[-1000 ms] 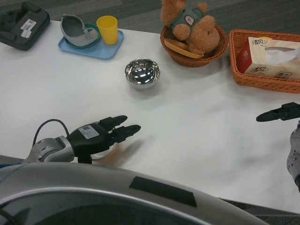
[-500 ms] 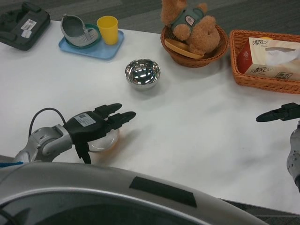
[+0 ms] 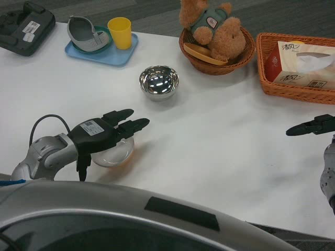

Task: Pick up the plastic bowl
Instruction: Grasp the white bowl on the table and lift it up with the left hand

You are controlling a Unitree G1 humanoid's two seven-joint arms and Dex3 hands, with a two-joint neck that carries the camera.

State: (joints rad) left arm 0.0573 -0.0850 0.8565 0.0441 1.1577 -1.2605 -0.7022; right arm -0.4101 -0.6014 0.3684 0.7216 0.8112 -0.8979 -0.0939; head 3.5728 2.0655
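Observation:
The plastic bowl [image 3: 116, 153] is clear and shallow, at the near left of the white table [image 3: 220, 136]. My left hand [image 3: 102, 135] lies over its rim with the fingers stretched out to the right and does not hold it; the bowl stands under the hand and casts a faint orange-tinted shadow on the table. The hand hides the bowl's left part. My right hand [image 3: 313, 125] waits at the right edge, fingers stretched to the left, holding nothing.
A shiny steel bowl [image 3: 159, 82] stands mid-table. At the back left, a blue tray [image 3: 107, 54] carries a yellow cup [image 3: 120, 32] and a grey dish [image 3: 85, 34]. A black device [image 3: 23, 26] lies far left. Behind are a basket [image 3: 213, 61] holding a teddy bear [image 3: 212, 25] and a wicker tray [image 3: 267, 84] with a tissue box [image 3: 301, 65].
My left hand has moved up and away from the near edge, and the clear bowl has also shifted away from that edge and shows more from under the hand. The right hand has stayed still.

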